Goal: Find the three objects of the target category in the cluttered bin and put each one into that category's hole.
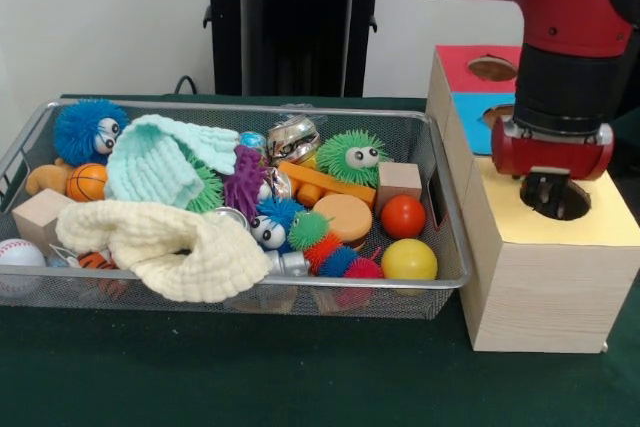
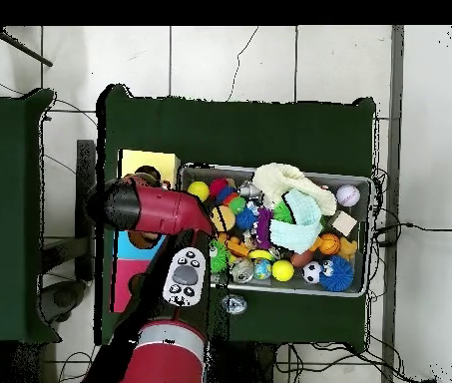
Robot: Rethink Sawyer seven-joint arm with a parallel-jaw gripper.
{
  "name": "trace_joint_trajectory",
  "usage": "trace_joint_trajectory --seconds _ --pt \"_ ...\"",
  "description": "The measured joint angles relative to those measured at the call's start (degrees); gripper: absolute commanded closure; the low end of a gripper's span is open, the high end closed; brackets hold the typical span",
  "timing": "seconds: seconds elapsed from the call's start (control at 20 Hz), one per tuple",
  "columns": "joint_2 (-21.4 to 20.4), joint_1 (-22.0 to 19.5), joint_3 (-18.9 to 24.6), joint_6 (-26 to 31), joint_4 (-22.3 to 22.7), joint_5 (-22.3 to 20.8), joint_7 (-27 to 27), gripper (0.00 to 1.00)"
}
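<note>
Your pincer (image 1: 553,190) hangs in the yellow box's hole (image 1: 556,197), its grip impossible to judge, so anything carried could snag on the rim.

Front cam low, close, facing robot, overhead cam high, straight down, both share bin (image 1: 440,162) (image 2: 364,234).

Cream cloth (image 1: 160,239), mint cloth (image 1: 160,162) (both rumpled), red ball (image 1: 403,216)
</note>
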Motion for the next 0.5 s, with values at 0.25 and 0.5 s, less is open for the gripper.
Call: trace_joint_trajectory --seconds 0.25,0.5 --pt "-3.78 0.34 -1.20 10.88 -0.94 0.00 0.00 1.00" --pt "-7.74 0.06 -2.56 22.83 -1.37 -0.06 0.00 1.00"
